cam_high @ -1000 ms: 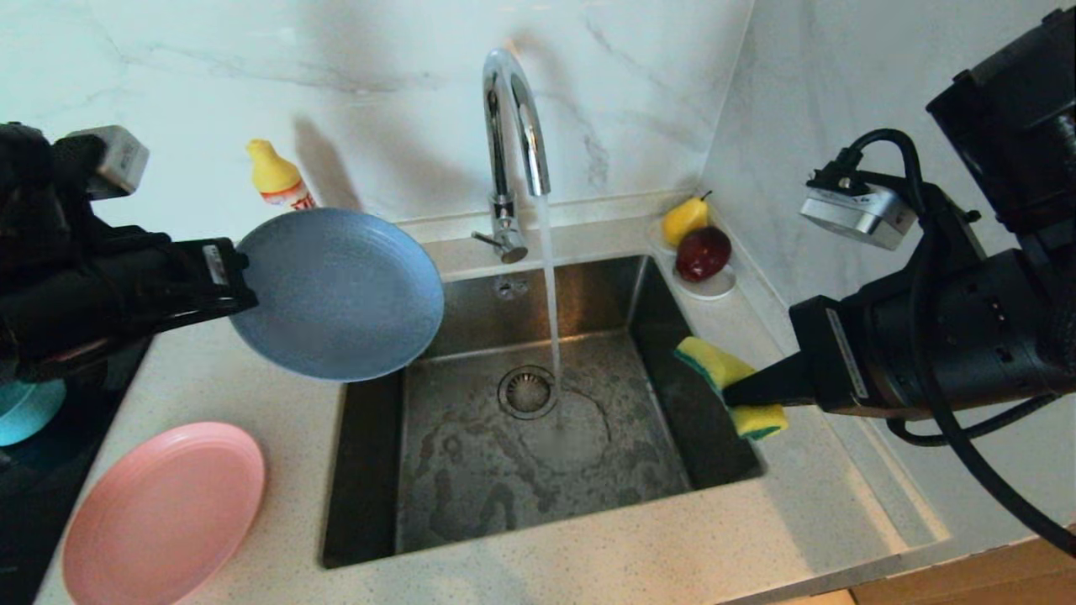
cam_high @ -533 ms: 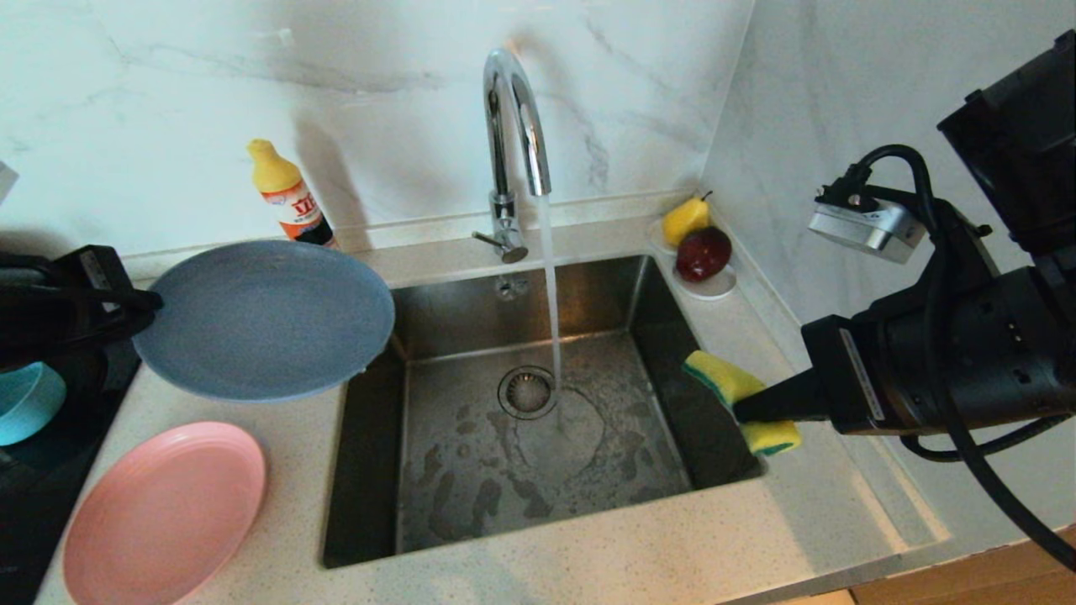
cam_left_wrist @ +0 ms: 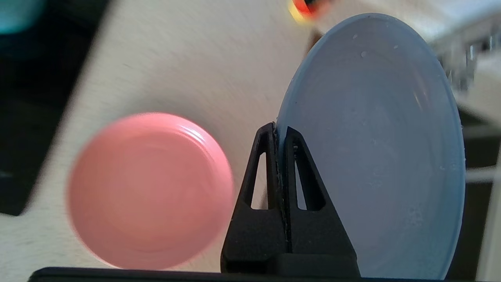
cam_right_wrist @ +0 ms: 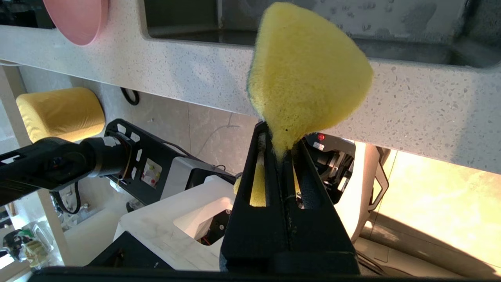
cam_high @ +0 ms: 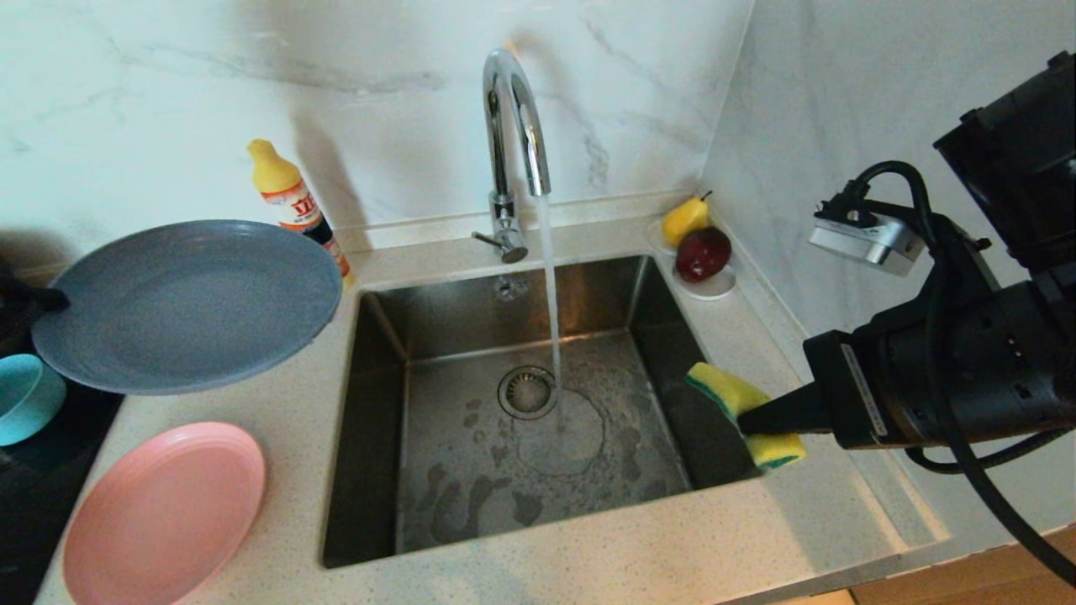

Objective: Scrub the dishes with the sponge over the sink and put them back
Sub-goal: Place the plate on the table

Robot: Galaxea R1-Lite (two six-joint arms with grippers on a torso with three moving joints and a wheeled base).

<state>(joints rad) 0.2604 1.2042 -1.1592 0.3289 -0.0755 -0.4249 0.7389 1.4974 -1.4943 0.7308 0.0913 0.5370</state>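
Left pincer (cam_left_wrist: 280, 131) clamps the rim of the matte blue round plate (cam_high: 189, 302), held near level, face up, above the speckled table (cam_high: 294, 420) left of the steel sink (cam_high: 521, 437). Right pincer (cam_high: 744, 420) pinches the bent yellow-green sponge (cam_high: 740, 403) at the sink's right edge, long axis front-to-back. Tap (cam_high: 513, 143) running w/ marble walls behind; matte pink round plate (cam_high: 164, 512) lies flat on the table.

A: What's around the left gripper (cam_left_wrist: 278, 131)?
B: It's clamped on the blue plate (cam_high: 189, 304), which hangs over the counter (cam_high: 588, 563). Under and just beside it: pink plate (cam_high: 164, 512) and teal bowl (cam_high: 25, 399). Beyond the plate's far rim stands a detergent bottle (cam_high: 290, 197).
A: Right gripper (cam_high: 744, 420)?
B: Pinching the sponge (cam_high: 740, 399) at the sink (cam_high: 521, 437) rim. Ahead of it the basin is open; only the tap (cam_high: 513, 151) and its water stream (cam_high: 551, 294) cross that space. Pear (cam_high: 685, 220) and apple (cam_high: 704, 252) sit off towards the corner.
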